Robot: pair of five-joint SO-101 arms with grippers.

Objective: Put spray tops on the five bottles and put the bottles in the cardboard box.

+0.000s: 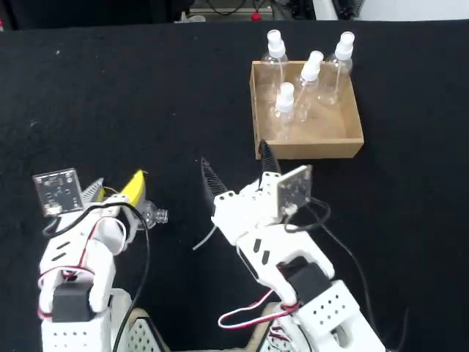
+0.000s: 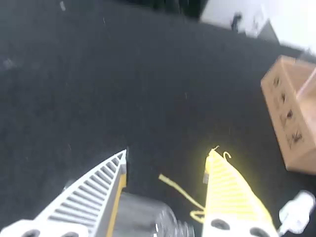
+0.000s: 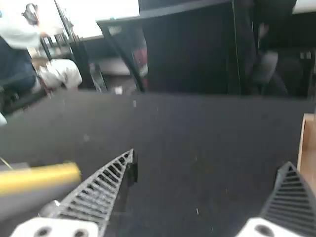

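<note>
— High view checked. Counted four bottles (image 1: 284, 111) upright inside the cardboard box (image 1: 315, 149) at the far right of the black table (image 1: 132, 95), each capped with one of the white spray tops (image 1: 285, 93).

— Found the fifth bottle (image 1: 152, 215)?

— Found it at the near left, lying sideways on the table under the left gripper (image 1: 117, 180), not held by its yellow finger (image 1: 135, 186) and grey finger (image 1: 92, 191), bare neck poking toward the other arm.

— Looked at the right gripper (image 1: 233, 152)?

— Saw it spread wide, nothing between its black fingers (image 1: 214, 180), one tip just beside the box's near wall.

— Noticed a loose spray top (image 2: 296, 213)?

— Made out a small white one in the left wrist view, beyond the yellow finger. Could not tell more.
</note>
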